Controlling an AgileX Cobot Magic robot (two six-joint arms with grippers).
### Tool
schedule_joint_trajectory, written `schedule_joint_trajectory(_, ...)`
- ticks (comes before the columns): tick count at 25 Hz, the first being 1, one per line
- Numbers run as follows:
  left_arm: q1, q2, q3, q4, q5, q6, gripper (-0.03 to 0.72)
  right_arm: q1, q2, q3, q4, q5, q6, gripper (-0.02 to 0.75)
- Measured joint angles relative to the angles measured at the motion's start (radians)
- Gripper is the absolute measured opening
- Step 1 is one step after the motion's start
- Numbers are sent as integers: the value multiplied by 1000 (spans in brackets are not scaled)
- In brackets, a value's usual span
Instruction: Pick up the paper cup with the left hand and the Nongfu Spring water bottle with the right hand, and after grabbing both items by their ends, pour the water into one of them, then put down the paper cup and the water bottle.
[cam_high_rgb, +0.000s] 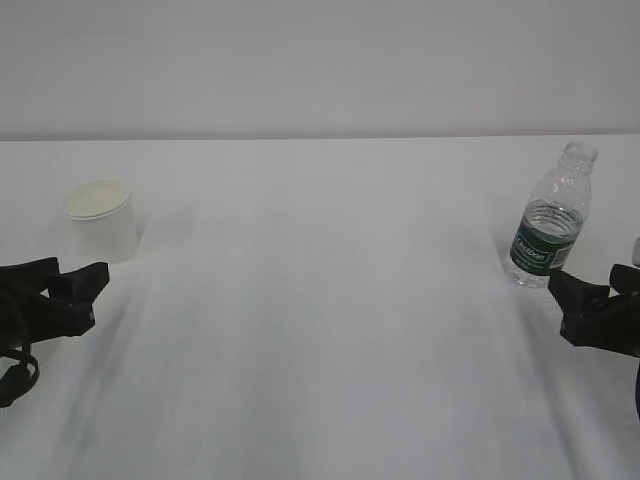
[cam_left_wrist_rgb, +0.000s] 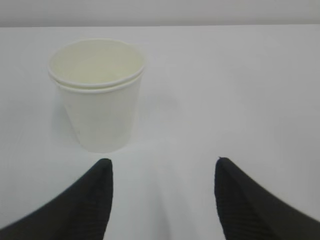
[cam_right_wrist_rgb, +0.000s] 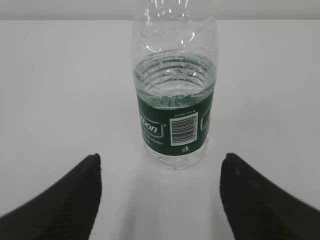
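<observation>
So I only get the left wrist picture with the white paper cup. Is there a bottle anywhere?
Observer: Yes, a small clear ribbed plastic bottle with a dark green label stands upright, far right on the table.
Operator: Is the other hand holding it?
Observer: No, the right black gripper is open, the bottle just beyond its fingertips.
Operator: Has it got water?
Observer: Yes, clear water reaches just above the label.

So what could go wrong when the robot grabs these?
The water bottle has no cap and holds water, so a bump from the right tool could tip it and spill. In the left wrist view the paper cup sits left of the open left tool's gap, so a finger might knock it over.
</observation>
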Motion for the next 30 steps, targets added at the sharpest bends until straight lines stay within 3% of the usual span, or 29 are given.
schedule_joint_trajectory(7,0,7,-2,2,0,2,461,0,145,-107,5,-5,5,556)
schedule_joint_trajectory(14,0,7,-2,2,0,2,461,0,249,-186,20,-5,48,673)
schedule_joint_trajectory(30,0,7,-2,8,0,2,461,0,264,-282,18,-5,53,682)
